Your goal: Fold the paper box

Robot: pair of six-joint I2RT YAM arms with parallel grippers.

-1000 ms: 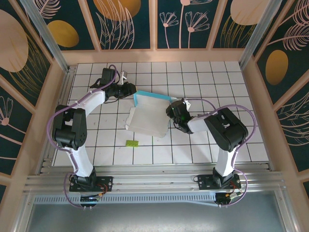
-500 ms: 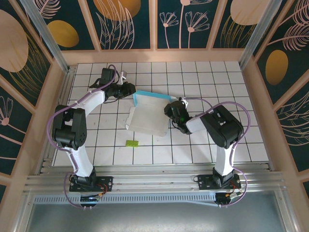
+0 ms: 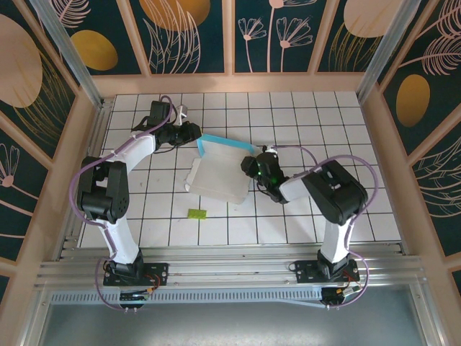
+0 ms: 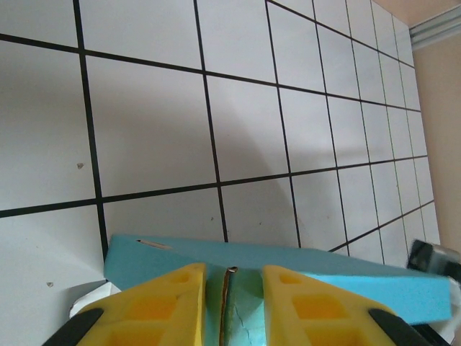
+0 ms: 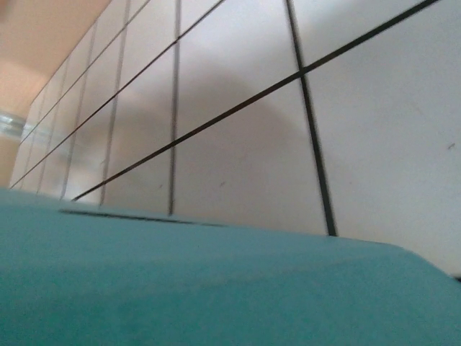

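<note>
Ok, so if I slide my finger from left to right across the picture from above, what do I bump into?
left arm's elbow → left gripper → paper box → right gripper → right arm's elbow

You are getting open tiled table (image 3: 310, 115) along the far rows and down the right side, where a gripper could pass freely. The paper box (image 3: 216, 176) is lying across the middle. The left gripper (image 3: 197, 135) is crowding its far-left teal flap and the right gripper (image 3: 249, 168) is crowding its right edge, so both arms are blocking the centre. A yellow-green scrap (image 3: 197, 213) is sitting near the box's near edge. Wooden walls (image 3: 380, 144) are hemming in the sides.
</note>
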